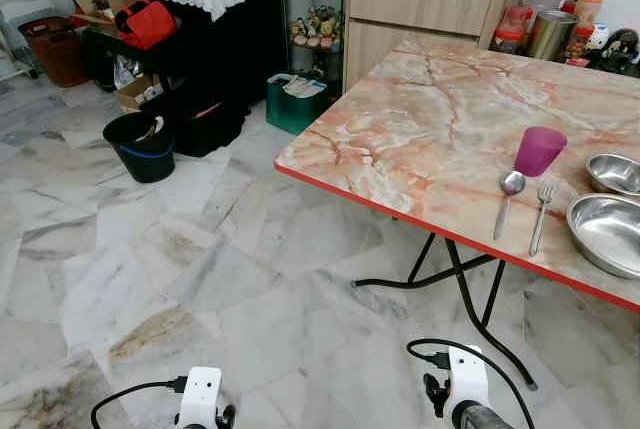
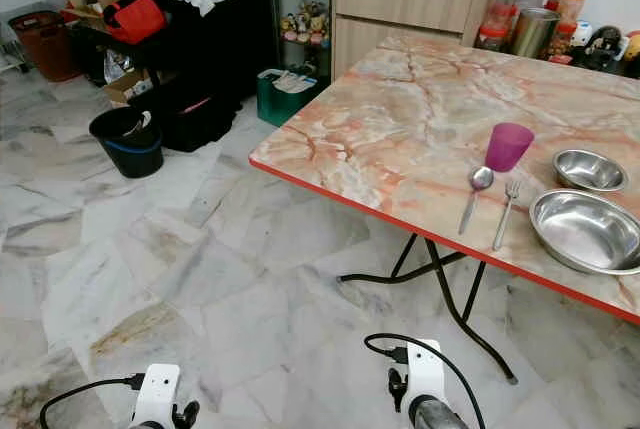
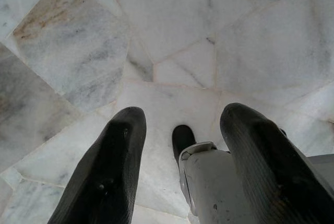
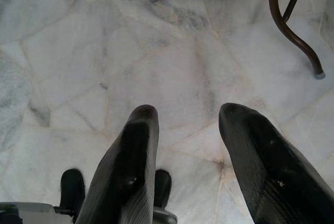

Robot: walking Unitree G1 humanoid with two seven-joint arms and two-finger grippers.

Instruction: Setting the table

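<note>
Stood short of the marble worktop [image 1: 420, 129] with left pincer [image 3: 177, 166] and right pincer [image 4: 188, 166] hanging spread and empty over the floor, spoon [image 1: 506, 199] and fork [image 1: 540, 214] lying parallel in front of purple cup [image 1: 539, 150] and left of steel bowls [image 1: 610, 232], seemingly laid as a place setting.

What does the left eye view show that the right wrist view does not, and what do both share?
Left eye view alone: the marble-patterned table top with a purple cup, spoon, fork and two steel bowls, plus a black bucket on the floor.

Right wrist view alone: the right hand, fingers apart and holding nothing, hanging over the floor.

Both: the pale marble floor and the table's dark metal legs.
</note>
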